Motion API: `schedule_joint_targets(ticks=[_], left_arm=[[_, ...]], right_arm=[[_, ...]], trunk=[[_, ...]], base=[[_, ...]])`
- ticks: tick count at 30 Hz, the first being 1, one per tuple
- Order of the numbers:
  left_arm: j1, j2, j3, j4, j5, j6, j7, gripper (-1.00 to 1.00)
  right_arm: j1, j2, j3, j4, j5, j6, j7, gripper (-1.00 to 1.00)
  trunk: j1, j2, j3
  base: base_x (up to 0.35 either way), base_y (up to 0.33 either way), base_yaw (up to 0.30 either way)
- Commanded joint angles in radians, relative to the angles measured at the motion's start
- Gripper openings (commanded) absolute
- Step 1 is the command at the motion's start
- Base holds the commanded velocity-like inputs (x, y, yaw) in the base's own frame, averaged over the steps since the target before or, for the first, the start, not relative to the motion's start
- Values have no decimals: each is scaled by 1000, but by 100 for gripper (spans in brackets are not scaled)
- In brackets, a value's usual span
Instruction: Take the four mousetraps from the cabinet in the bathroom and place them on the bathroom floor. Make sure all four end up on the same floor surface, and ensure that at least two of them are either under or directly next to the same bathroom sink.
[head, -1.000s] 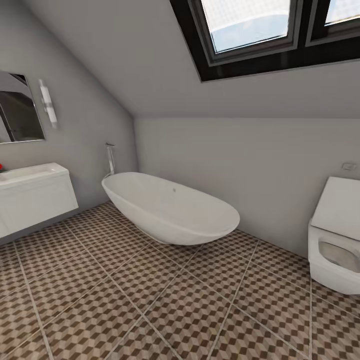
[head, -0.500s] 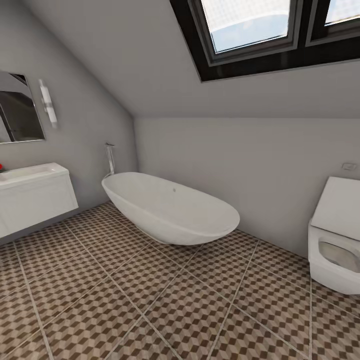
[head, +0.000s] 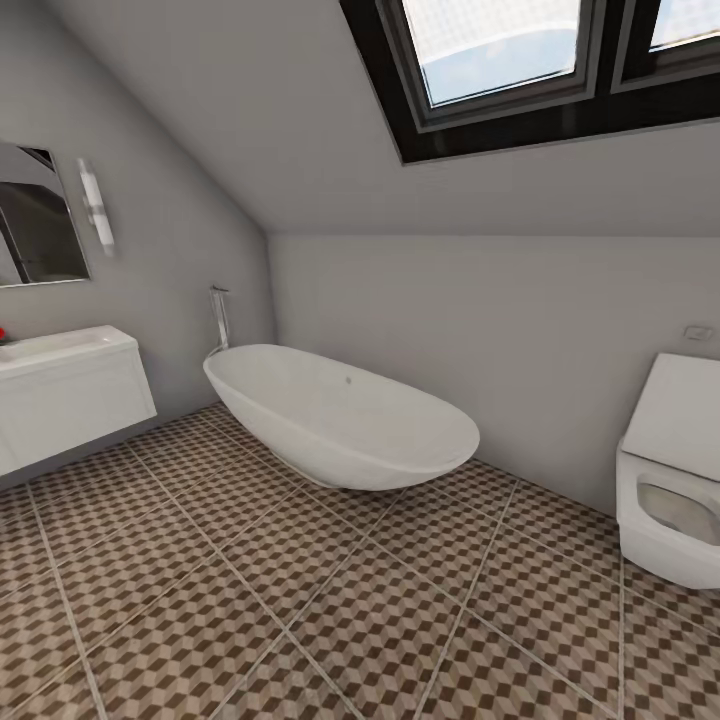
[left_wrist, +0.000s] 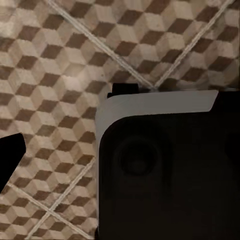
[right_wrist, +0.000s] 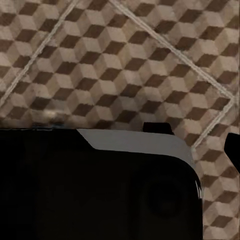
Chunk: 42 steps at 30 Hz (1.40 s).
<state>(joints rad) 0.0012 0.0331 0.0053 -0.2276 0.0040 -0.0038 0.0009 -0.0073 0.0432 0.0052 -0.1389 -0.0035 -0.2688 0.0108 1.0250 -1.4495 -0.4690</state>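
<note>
floor (head: 300, 600): brown-beige cube tiles, open between sink (head: 60, 350) at left, tub (head: 340, 415) ahead, toilet (head: 670, 480) at right | pincers: state cannot be told

Grey sloped walls, dark-framed skylight (head: 520, 60), white oval bathtub (head: 340, 415), toilet (head: 668, 480), wall mirror (head: 35, 215).

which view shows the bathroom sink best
The head view: the bathroom sink sits at the left edge atop its white drawer unit, below the mirror. Both wrist views look down at the bathroom floor past dark robot parts.
</note>
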Motion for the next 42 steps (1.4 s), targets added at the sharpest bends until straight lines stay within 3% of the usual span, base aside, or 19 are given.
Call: schedule_joint_targets(ticks=[1, 7, 14, 15, 16, 19, 23, 24, 27, 28, 34, 38, 40, 42], left_arm=[[0, 3, 0, -23, 1, 0, 0, 100], [0, 14, 2, -193, -1, 3, 8, 100], [-2, 17, 4, -355, -2, 9, 119, 100], [-5, 17, 4, -404, 0, 11, 165, 100], [-17, 17, 5, -478, 3, 13, 226, 100], [-42, 16, 5, -561, 6, 41, 272, 100], [-84, 15, 5, -626, 9, 152, 281, 100], [-106, 14, 5, -658, 12, 230, 274, 100], [-136, 13, 5, -706, 16, 337, 251, 100], [-180, 13, 5, -758, 20, 425, 202, 100], [-271, 8, 5, -774, 23, 479, 150, 100], [-319, -1, 5, -718, 23, 484, 140, 100], [-329, -2, 5, -683, 22, 476, 137, 100], [-337, -3, 5, -591, 21, 401, 134, 100]], right_arm=[[0, 0, 0, -13, 0, -5, 1, 100], [0, -5, 1, -149, 4, -10, -3, 100], [-4, -35, 0, -354, 14, 15, -7, 100], [-10, -41, 0, -419, 18, 41, -8, 100], [-28, -47, 0, -522, 25, 112, -9, 100], [-78, -51, -1, -631, 34, 253, -9, 100], [-151, -53, -1, -687, 38, 364, -9, 100], [-186, -52, -1, -702, 39, 394, -9, 100], [-229, -52, -2, -716, 39, 420, -10, 100], [-275, -52, -2, -725, 40, 437, -10, 100], [-336, -52, -2, -729, 41, 447, -11, 100], [-386, -52, -1, -726, 45, 450, -11, 100], [-401, -52, -1, -724, 49, 449, -10, 100], [-414, -52, 0, -721, 53, 443, -9, 100]], trunk=[[0, 0, -1], [0, 0, -1], [0, 0, -1], [0, 0, -1], [0, 0, -1], [0, 0, -1], [0, 0, -1], [0, 0, -1], [0, 0, -1], [0, 0, -1], [0, 0, -1], [0, 0, -1], [0, 0, -1], [0, 0, -1]], base=[[0, 0, 0], [0, 0, 0], [0, 0, 0], [0, 0, 0], [0, 0, 0], [0, 0, 0], [0, 0, 0], [0, 0, 0], [0, 0, 0], [0, 0, 0], [0, 0, 0], [0, 0, 0], [0, 0, 0], [0, 0, 0]])
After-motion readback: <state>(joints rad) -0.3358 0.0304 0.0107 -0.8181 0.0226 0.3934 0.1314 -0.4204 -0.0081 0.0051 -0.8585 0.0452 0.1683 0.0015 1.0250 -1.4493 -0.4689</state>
